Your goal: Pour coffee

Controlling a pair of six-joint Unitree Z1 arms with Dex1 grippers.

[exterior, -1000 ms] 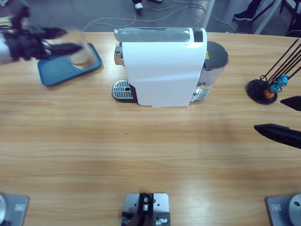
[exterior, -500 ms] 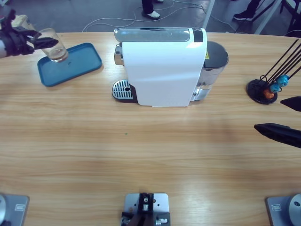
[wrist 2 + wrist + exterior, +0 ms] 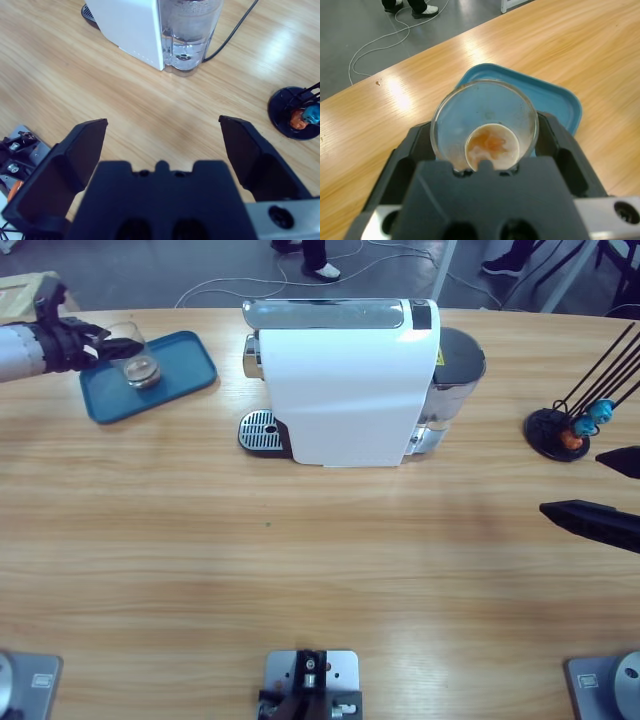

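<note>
Clear glass forms the tumbler (image 3: 484, 131), which is held between the two black jaws of the left gripper (image 3: 485, 145), one jaw pressed to each side of it. A shallow pool of pale brown coffee (image 3: 492, 144) is seen at its bottom, and brownish streaks are seen on its inner wall. In the high view the tumbler (image 3: 138, 357) is seen over the blue tray (image 3: 185, 375), which lies to the left of the white coffee machine (image 3: 345, 385); whether the glass rests on the tray or is held just above it cannot be told. The left gripper (image 3: 112, 340) reaches it from the side away from the machine.

A transparent water tank (image 3: 189, 27) is fitted at the machine's right end, and a black cable is seen running from there across the wooden table (image 3: 320, 570). A round perforated drip grate (image 3: 261, 430) is set at the machine's lower left corner.

The right gripper (image 3: 162, 145) is held with its jaws spread wide and nothing between them, well to the right of the machine. Near it, right of the machine, a black capsule stand (image 3: 556, 432) is placed, with blue and orange capsules (image 3: 590, 420) at its base.
</note>
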